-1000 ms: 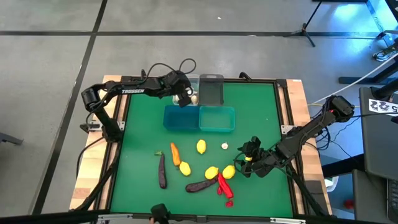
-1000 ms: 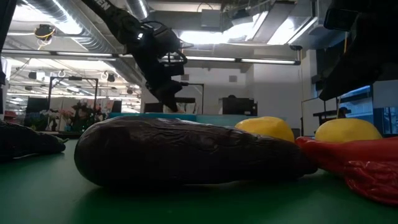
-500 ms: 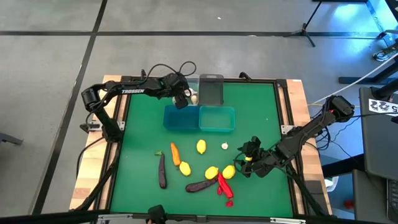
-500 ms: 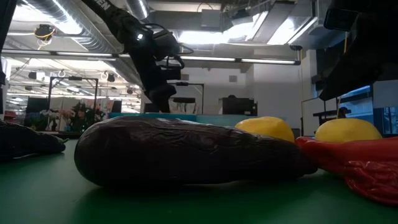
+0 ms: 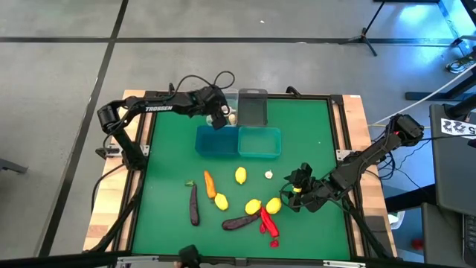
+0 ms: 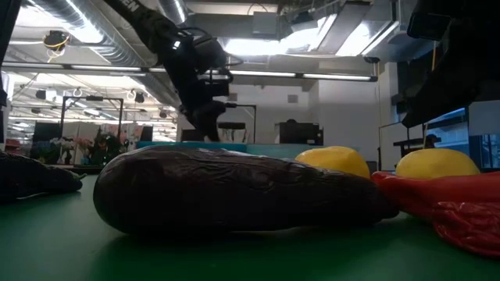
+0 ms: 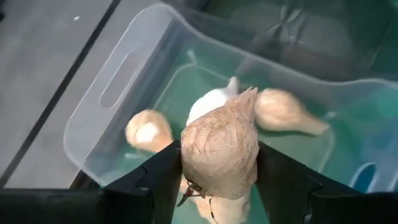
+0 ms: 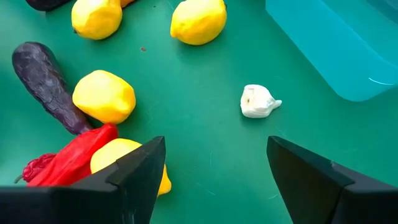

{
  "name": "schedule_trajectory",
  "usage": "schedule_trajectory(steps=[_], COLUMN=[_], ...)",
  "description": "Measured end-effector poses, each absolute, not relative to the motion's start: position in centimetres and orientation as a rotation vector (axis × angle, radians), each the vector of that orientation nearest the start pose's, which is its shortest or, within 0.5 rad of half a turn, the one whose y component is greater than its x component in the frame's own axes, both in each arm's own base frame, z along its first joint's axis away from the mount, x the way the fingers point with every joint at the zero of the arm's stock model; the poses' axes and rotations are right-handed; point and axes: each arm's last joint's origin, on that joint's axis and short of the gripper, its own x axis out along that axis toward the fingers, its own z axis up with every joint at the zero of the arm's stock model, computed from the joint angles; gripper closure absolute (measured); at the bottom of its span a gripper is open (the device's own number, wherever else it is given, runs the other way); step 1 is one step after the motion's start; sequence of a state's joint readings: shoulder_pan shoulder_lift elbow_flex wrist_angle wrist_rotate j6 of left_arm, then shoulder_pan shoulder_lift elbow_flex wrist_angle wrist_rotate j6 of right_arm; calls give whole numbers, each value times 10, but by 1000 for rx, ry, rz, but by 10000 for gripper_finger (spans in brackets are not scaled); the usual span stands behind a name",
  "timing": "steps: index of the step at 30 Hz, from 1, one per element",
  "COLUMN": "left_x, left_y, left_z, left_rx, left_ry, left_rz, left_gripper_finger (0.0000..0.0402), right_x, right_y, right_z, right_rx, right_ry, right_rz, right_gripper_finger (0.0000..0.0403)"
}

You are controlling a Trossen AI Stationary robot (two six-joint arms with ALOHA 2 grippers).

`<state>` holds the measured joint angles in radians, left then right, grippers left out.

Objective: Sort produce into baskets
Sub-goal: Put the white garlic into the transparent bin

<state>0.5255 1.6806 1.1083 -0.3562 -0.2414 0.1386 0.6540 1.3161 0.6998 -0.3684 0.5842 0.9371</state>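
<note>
My left gripper (image 5: 220, 117) hangs over the clear basket (image 7: 106, 118) at the table's far side, shut on a tan garlic bulb (image 7: 221, 149). Inside that basket lie more garlic bulbs (image 7: 149, 132). Beside it stand the dark grey basket (image 5: 253, 109) and a blue and a teal basket (image 5: 216, 141). On the green mat lie several lemons (image 5: 241, 175), an orange carrot (image 5: 210, 184), two eggplants (image 5: 194, 205), red chili peppers (image 5: 268, 223), a white garlic bulb (image 8: 258, 101) and a small green piece (image 5: 190, 182). My right gripper (image 8: 216, 152) stands open above the mat, near the lemons. My left gripper pinches the garlic bulb by its two sides (image 7: 189, 155) between its two fingers (image 7: 163, 171). The fingers slant down over the clear basket. The bulb hangs clear, above the bulbs lying in the basket.
The low view is filled by an eggplant (image 6: 234, 191), two lemons (image 6: 336, 160) and a chili pepper (image 6: 445, 204) close to the table's near edge. Bare green mat (image 5: 312, 134) lies right of the baskets. A raised black frame (image 5: 355, 119) borders the mat.
</note>
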Motion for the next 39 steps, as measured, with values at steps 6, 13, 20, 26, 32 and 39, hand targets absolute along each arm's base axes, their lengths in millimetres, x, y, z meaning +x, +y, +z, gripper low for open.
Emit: schedule_trajectory(steps=[6, 13, 20, 26, 32, 39], left_x=[301, 303, 312, 320, 343, 373], left_y=[180, 175, 153, 128, 86, 18], left_z=[218, 221, 260, 280, 277, 271], left_rx=[-25, -23, -9, -241, -398, -237], left_ry=[943, 930, 798, 641, 581, 499], left_rz=[654, 651, 616, 476, 288, 60], left_gripper_finger=[139, 117, 116, 116, 116, 116], right_x=[199, 199, 199, 199, 199, 199], right_y=[133, 133, 132, 132, 132, 132], right_z=[190, 190, 189, 189, 189, 189], right_rx=[315, 315, 313, 313, 310, 296], right_ry=[738, 738, 739, 737, 733, 735], right_rz=[-302, -302, -303, -303, -308, -303], right_gripper_finger=[123, 123, 123, 123, 123, 123])
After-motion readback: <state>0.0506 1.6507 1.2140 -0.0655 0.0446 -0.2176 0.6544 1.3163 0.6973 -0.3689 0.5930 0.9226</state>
